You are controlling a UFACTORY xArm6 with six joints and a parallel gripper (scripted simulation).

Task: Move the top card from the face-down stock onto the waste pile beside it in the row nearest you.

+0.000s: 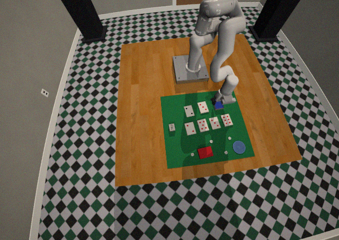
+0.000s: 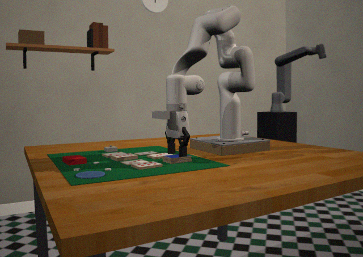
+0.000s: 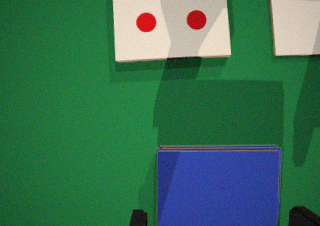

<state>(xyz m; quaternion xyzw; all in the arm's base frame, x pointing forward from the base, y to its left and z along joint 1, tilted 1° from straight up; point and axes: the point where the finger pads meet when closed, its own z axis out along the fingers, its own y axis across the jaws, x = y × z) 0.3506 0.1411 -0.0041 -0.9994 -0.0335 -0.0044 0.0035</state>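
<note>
The face-down stock (image 1: 218, 105) is a short stack of blue-backed tiles on the green mat (image 1: 205, 132), in the row closest to the arm's base. It also shows in the side view (image 2: 176, 158) and fills the bottom of the wrist view (image 3: 218, 186). The waste pile (image 1: 203, 107) is a face-up card with red pips just left of the stock. My gripper (image 1: 217, 101) points straight down over the stock. It is open and empty, with one finger on each side of the stack (image 3: 220, 218) and the fingertips low, near its top edge (image 2: 177, 151).
A black-pip card (image 1: 188, 110) lies left of the waste pile. Several face-up red-pip cards (image 1: 208, 123) form the farther row; two show in the wrist view (image 3: 171, 22). A red block (image 1: 205, 152), a blue disc (image 1: 238, 147), small white pegs and a grey box (image 1: 171, 126) also sit on the mat.
</note>
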